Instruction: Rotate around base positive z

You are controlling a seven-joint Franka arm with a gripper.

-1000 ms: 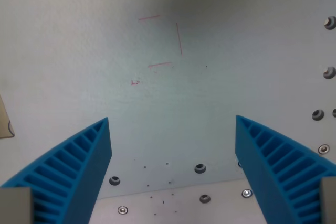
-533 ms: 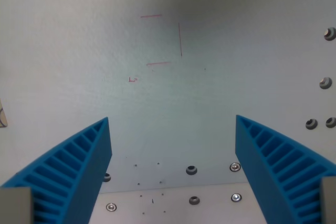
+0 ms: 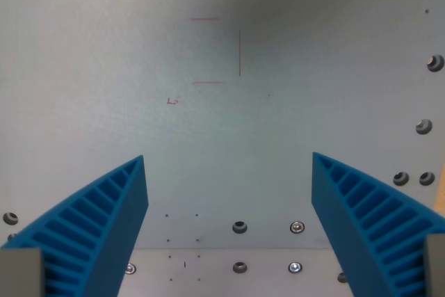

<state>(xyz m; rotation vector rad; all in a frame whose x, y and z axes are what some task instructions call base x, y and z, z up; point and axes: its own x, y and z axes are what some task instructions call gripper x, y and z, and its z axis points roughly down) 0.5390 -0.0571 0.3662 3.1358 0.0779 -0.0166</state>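
My gripper [image 3: 229,165] points down at a pale grey-green table plate [image 3: 104,53]. Its two blue ribbed fingers [image 3: 97,231] stand wide apart at the wrist view's lower left and lower right. Nothing is between them. Thin red pen lines [image 3: 222,50] forming part of a square are drawn on the plate, above the gap between the fingers.
Several screws and bolt holes [image 3: 240,227] dot the plate near the bottom edge, where a lighter plate [image 3: 215,273] begins. More bolts [image 3: 424,126] run down the wrist view's right edge. One bolt [image 3: 10,218] sits at the left edge.
The whole scene has turned slightly clockwise in the picture, so the camera has rotated. The red lines now stand nearly square. The tan object at the left edge has left the picture.
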